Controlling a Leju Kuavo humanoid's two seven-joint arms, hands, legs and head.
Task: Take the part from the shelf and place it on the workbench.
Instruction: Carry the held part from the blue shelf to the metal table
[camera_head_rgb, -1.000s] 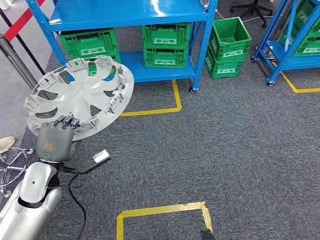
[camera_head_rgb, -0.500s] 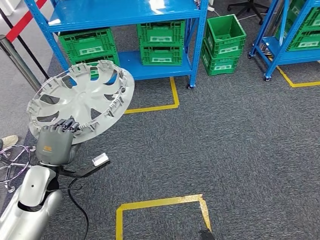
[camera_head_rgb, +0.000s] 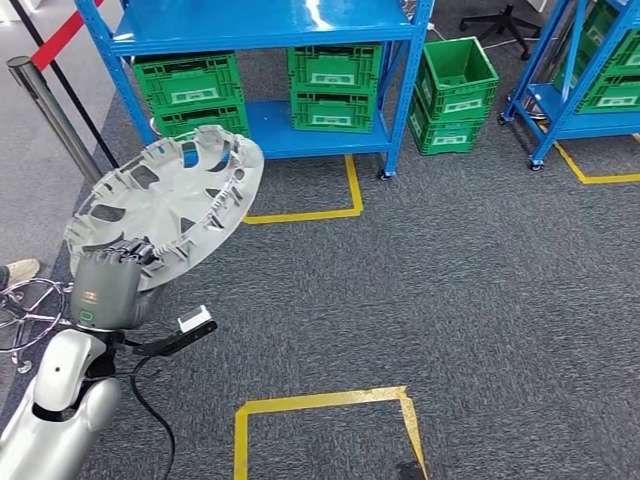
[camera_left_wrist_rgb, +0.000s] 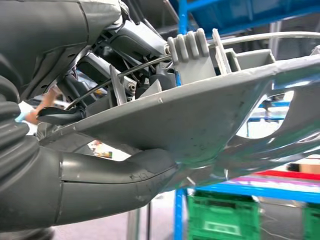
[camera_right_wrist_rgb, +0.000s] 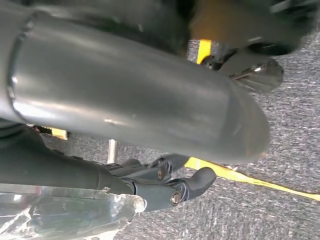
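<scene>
The part is a grey plastic wheel cover (camera_head_rgb: 170, 195) with spoke cut-outs. My left hand (camera_head_rgb: 106, 285) grips it by its near rim and holds it tilted above the carpet, at the left of the head view. The left wrist view shows the cover's edge (camera_left_wrist_rgb: 203, 115) clamped between the thick thumb (camera_left_wrist_rgb: 94, 185) and the darker fingers above it. My right hand (camera_right_wrist_rgb: 151, 115) hangs over the carpet with its dark fingers (camera_right_wrist_rgb: 181, 187) loosely extended and nothing in them.
A blue shelf (camera_head_rgb: 264, 25) with green crates (camera_head_rgb: 332, 85) stands ahead, with another crate (camera_head_rgb: 453, 90) on the floor beside it. A second blue shelf (camera_head_rgb: 589, 110) is at the right. Yellow tape (camera_head_rgb: 324, 405) marks a floor square. A barrier post (camera_head_rgb: 53, 115), chair base (camera_head_rgb: 26, 315) and a person's shoe (camera_head_rgb: 19, 270) lie left.
The camera has shifted a little, so the shelf sits differently in the picture. The wheel cover has tilted more steeply in my left hand, which still grips its rim.
</scene>
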